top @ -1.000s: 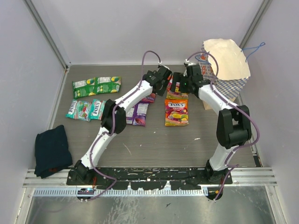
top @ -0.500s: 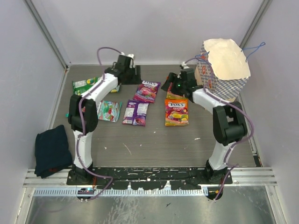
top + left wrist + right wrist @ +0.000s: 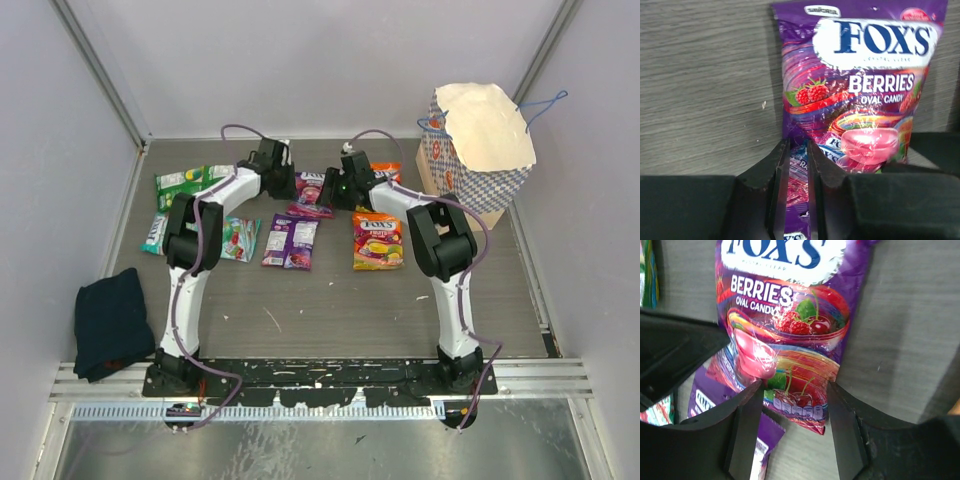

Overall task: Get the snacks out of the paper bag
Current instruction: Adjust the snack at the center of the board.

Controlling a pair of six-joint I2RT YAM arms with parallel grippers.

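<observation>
A grey wood-grain table (image 3: pixel 330 310) is seen from above. A boxy blue-and-white checkered paper bag (image 3: pixel 490 185) stands at its far right corner, its cream inside showing. A dark blue cloth (image 3: pixel 110 320) lies by the near left edge.

Flat glossy snack packets lie on the table, well left of the bag: green packets (image 3: pixel 195 182), teal packets (image 3: pixel 235 238), and an orange-yellow packet (image 3: pixel 377 240).

Both arms meet at a purple berry candy packet (image 3: pixel 313 196). The left tool (image 3: pixel 283 183) is just beside its left edge and the right tool (image 3: pixel 338 188) just beside its right.

Only the left wrist view shows the left tool nearly clenched, with a sliver of purple wrapper between its fingers; a pinch cannot be told. Only the right wrist view shows the right tool released, its fingers straddling the packet's bottom end
</observation>
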